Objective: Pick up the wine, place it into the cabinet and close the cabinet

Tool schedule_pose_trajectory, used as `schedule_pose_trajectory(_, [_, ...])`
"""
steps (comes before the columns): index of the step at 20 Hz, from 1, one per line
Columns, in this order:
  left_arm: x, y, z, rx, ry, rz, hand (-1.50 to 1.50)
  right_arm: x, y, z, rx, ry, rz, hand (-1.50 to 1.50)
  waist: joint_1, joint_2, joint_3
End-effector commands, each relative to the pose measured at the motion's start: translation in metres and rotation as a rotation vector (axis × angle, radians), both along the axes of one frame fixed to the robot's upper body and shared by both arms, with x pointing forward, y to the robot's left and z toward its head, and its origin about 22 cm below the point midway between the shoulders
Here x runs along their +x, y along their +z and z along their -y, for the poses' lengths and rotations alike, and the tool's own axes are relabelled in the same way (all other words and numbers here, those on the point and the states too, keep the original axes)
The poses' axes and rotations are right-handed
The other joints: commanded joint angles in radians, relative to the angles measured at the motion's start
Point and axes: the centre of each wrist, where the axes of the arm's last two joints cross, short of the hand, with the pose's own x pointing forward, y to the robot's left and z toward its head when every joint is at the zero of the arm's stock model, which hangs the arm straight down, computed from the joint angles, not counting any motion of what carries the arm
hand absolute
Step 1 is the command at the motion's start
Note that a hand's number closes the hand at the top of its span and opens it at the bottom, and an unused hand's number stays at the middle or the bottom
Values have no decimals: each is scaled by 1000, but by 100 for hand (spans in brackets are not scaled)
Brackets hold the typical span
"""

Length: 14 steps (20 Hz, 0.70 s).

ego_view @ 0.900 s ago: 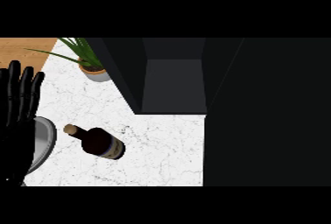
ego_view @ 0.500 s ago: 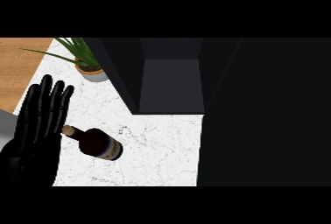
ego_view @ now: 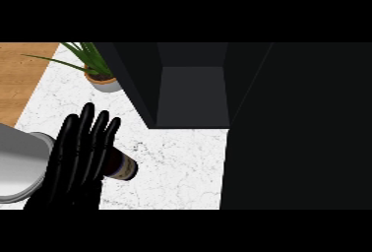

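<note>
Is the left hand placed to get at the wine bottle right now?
Probably yes. The left hand is open, fingers straight, directly over the wine bottle, hiding most of it, with nothing between them. It has not curled round it yet.

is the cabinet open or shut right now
Open. The cabinet shows its dark inside, with no door across the front. The wine bottle is not in it; it lies on the counter, partly under the left hand.

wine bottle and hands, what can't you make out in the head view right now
- Wine bottle: mostly hidden under the left hand; only its lower body and label show.
- Contact between hand and bottle: not visible.
- Right hand: out of view.
- Cabinet interior: too dark to read.
- Potted plant: leaves cut by the top edge.
</note>
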Motion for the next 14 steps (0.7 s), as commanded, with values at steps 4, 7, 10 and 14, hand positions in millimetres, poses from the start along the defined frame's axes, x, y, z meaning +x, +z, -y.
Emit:
schedule_pose_trajectory(4, [-17, 17, 34, -20, -28, 3, -150, -17, 33, 9, -11, 24, -18, -150, 0, 1, 0])
schedule_pose_trajectory(7, [-34, 28, 47, -30, -6, 18, -150, -14, 39, 9, -13, 15, -8, -150, 2, -1, 0])
schedule_pose_trajectory(10, [-28, 29, 64, -14, 12, 14, -150, 0, 37, 2, -12, 13, -14, -150, 2, 1, 0])
schedule_pose_trajectory(14, [-22, 52, 43, -37, -3, -9, -150, 0, 39, -2, -5, 18, -10, -150, 0, 2, 0])
